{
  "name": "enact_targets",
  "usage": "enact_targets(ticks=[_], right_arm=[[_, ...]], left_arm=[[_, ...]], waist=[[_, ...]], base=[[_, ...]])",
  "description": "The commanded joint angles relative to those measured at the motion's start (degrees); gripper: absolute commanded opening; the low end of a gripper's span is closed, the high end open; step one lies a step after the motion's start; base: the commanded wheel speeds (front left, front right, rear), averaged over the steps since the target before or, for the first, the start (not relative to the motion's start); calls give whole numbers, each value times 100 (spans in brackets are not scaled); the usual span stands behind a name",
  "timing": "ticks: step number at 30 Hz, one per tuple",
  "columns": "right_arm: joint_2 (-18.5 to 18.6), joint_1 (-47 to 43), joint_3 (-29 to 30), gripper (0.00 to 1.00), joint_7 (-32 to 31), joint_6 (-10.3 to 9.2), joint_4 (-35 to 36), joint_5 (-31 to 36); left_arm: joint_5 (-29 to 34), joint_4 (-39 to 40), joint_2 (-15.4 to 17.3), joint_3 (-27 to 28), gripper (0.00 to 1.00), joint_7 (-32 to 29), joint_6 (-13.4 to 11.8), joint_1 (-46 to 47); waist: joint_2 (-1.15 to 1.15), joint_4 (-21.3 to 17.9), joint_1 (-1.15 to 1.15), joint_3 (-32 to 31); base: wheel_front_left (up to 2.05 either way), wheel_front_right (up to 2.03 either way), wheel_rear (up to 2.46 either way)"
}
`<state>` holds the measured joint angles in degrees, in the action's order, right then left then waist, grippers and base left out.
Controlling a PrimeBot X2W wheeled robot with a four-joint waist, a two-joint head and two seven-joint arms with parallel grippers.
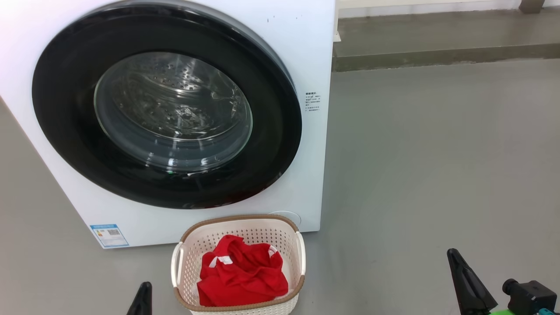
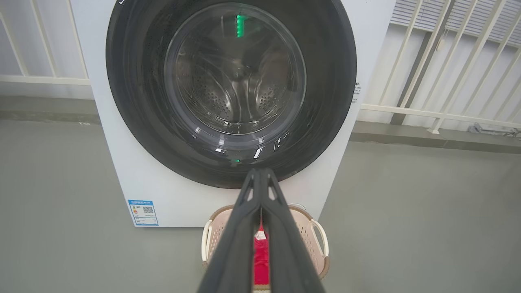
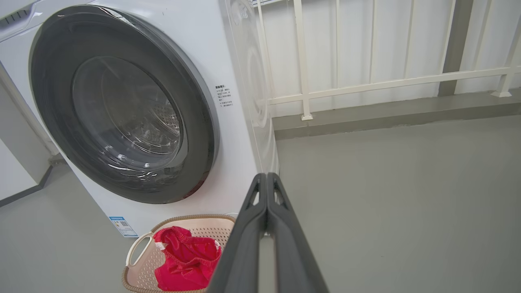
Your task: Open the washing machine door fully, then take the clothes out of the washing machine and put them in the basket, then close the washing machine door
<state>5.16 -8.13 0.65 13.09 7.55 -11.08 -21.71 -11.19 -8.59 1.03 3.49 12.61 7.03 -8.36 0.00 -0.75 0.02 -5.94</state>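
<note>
Underfoot, smooth grey floor (image 1: 437,153) is running to a white barred railing (image 3: 366,85). A boxy white washing machine (image 1: 315,43) is standing there, its black-rimmed glass door (image 1: 65,109) closed. A cream perforated basket (image 1: 245,217) before it is holding red fabric clothes (image 1: 240,275). The left gripper (image 2: 260,173) and right gripper (image 3: 266,176) are hovering pinched together, empty.

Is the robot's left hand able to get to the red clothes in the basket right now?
Probably yes: the clothes lie uncovered in the open-topped basket, right beside the left gripper. It is shut, though, so it must open first.
</note>
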Motion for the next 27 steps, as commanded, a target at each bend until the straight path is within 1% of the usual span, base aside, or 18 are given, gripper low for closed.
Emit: enact_targets(ticks=[1,27], right_arm=[[51,220,40,0,-18,-1,129,-152],[-15,507,168,0,-472,-2,30,-1768]], left_arm=[[-138,109,53,46,0,-36,4,187],[-2008,-31,84,90,0,-459,14,475]], waist=[[0,1,1,10],[0,18,-2,157]], base=[[0,0,0],[0,0,0]])
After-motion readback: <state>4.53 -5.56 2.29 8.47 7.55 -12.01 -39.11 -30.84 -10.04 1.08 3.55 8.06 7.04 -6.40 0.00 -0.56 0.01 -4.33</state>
